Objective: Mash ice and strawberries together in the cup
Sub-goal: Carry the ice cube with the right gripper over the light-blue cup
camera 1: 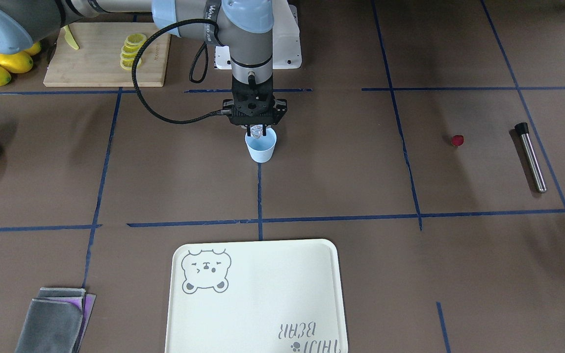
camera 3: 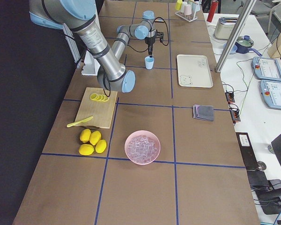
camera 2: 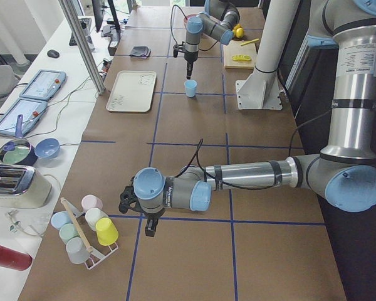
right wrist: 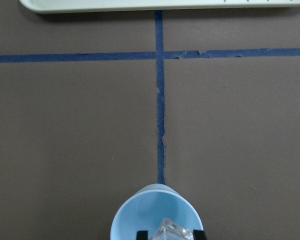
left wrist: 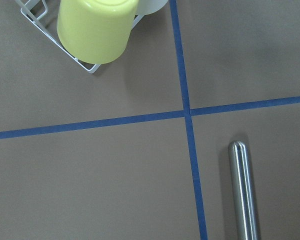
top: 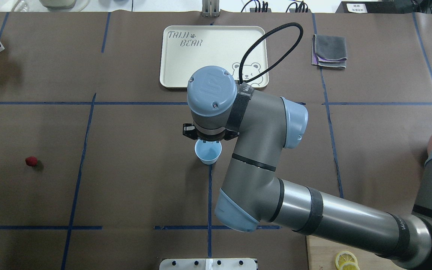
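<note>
Counter [camera 1: 165, 186]: brown cover with a blue tape grid.
Right arm [top: 313, 217] is reaching to mid-counter. Left arm [camera 2: 250, 175] is hanging low near the left end.
Left fingers [camera 2: 150, 227]: cannot tell whether wide or narrow.
Pink bowl [camera 3: 142, 162] of spare ice is sitting far right.
Steel rod [camera 1: 532, 159] is lying at the left.
Cup [camera 1: 261, 147] is standing upright mid-counter. Likely light and easily tipped.
Strawberry [camera 1: 457, 140] is lying near the rod, well apart from the cup. Probably soft, needing a gentle pinch across its sides.
Right fingers [right wrist: 141, 235] are pinching one ice cube [right wrist: 172, 231] directly over the cup's mouth. The cube is hard and likely slippery, so flat opposite faces are the best hold.
</note>
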Motion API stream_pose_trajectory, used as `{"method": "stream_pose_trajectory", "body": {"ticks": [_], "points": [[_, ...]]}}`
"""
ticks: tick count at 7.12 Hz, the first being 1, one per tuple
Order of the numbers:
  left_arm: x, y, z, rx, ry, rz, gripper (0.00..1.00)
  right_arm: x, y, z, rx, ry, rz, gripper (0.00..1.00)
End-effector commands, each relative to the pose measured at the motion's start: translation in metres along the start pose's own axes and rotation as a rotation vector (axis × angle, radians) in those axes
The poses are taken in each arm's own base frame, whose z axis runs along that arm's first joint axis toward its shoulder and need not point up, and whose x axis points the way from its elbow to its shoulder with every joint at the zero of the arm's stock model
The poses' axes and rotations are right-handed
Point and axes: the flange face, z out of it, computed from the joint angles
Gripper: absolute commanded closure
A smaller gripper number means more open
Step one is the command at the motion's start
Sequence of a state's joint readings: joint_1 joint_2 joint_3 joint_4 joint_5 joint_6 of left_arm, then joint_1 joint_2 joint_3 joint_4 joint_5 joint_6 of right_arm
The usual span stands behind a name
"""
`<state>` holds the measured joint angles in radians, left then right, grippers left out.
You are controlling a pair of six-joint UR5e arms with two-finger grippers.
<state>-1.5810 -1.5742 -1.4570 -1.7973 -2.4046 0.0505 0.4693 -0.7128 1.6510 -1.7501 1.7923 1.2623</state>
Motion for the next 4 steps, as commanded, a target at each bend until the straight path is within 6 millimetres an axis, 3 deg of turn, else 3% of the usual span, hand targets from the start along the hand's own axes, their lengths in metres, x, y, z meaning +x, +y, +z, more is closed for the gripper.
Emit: {"method": "stream_pose_trajectory", "body": {"ticks": [1,2,4], "points": [[0.0001,0.0002,-0.0002,0.001,0.002,0.0,0.0,-0.0025,0.0095,0.0125,-0.013,0.016,-0.012,0.21],[0.0001,0.0002,-0.0002,0.001,0.002,0.0,0.0,-0.005,0.0103,0.0105,-0.012,0.011,-0.01,0.01],[0.001,-0.0009,-0.0001,0.001,0.002,0.004,0.0,-0.0058,0.0103,0.0097,-0.012,0.01,-0.009,0.01]]}}
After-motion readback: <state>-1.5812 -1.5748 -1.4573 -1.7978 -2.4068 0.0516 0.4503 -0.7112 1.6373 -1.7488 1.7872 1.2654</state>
